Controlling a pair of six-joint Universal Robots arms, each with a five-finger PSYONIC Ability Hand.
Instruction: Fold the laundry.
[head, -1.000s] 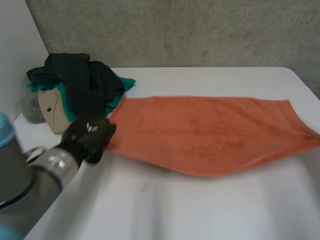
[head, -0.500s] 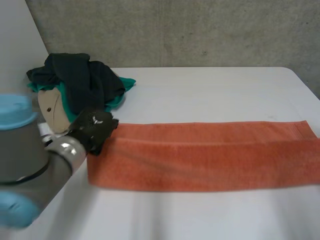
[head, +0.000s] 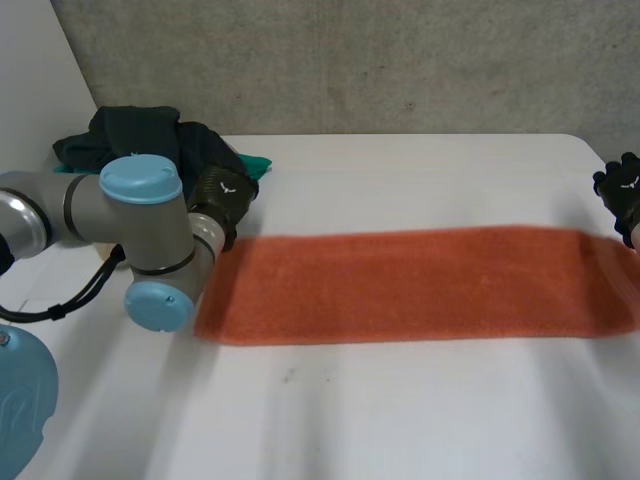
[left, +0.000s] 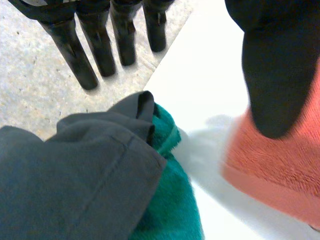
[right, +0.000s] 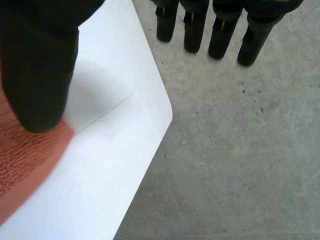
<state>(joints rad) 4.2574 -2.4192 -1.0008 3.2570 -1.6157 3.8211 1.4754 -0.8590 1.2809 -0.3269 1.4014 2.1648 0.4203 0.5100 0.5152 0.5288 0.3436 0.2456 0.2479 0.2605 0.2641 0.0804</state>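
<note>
Both empty, fingers straight: left hand, right hand at opposite ends of orange towel.

The white table is seen from above, from its near side, by the head camera. Wrist cameras are held close over the left and right ends of the orange towel, which are shared with the head view.

- Towel: plain orange.
- Desk: white.
- Garment: dark, almost black.
- Cloth: teal green.
- Left hand, right hand: black.
- Wall: speckled grey.
</note>
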